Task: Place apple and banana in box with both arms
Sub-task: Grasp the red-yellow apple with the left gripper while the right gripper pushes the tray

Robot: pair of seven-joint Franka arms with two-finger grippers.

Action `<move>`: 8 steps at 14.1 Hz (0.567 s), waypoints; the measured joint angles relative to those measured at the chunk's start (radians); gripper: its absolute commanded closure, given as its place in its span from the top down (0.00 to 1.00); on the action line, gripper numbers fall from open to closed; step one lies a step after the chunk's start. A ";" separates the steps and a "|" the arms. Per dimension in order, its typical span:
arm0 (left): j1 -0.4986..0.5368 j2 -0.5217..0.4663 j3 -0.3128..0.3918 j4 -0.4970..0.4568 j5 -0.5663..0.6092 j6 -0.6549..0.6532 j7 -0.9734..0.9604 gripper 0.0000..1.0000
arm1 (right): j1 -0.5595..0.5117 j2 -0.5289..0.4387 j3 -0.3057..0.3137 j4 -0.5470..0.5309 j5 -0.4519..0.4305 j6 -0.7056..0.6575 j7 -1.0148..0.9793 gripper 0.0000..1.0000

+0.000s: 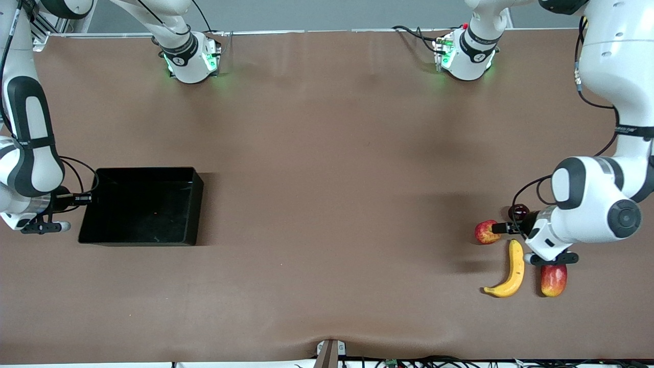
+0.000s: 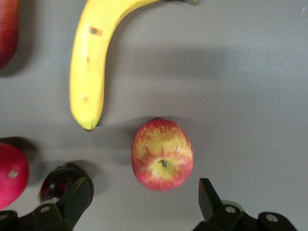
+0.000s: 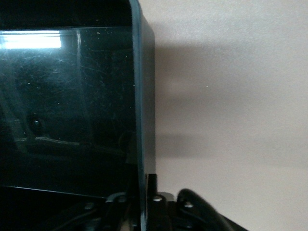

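Note:
The apple (image 1: pixel 487 232), red with yellow streaks, lies on the table at the left arm's end. In the left wrist view the apple (image 2: pixel 162 154) sits just ahead of my left gripper (image 2: pixel 143 195), which is open, its fingers wider apart than the apple and not touching it. My left gripper (image 1: pixel 503 228) is in the air near the apple. The banana (image 1: pixel 511 271) (image 2: pixel 89 62) lies nearer to the front camera than the apple. The black box (image 1: pixel 143 204) is at the right arm's end. My right gripper (image 1: pixel 88 198) (image 3: pixel 144 192) is shut on the box's wall (image 3: pixel 144 96).
An oblong red-yellow fruit (image 1: pixel 553 279) (image 2: pixel 7 29) lies beside the banana. A dark round fruit (image 1: pixel 519 210) (image 2: pixel 60 180) sits close by my left gripper's finger. A pinkish-red fruit (image 2: pixel 9 173) lies beside it. The box holds nothing.

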 measured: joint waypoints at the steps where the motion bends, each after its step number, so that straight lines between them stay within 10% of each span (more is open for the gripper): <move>1: -0.001 0.010 0.000 -0.004 0.000 0.009 -0.002 1.00 | 0.000 0.000 0.001 0.000 0.004 0.000 0.000 0.00; 8: -0.002 0.038 -0.002 -0.010 0.000 0.054 -0.023 1.00 | 0.053 -0.046 0.009 0.091 0.030 -0.203 0.001 0.00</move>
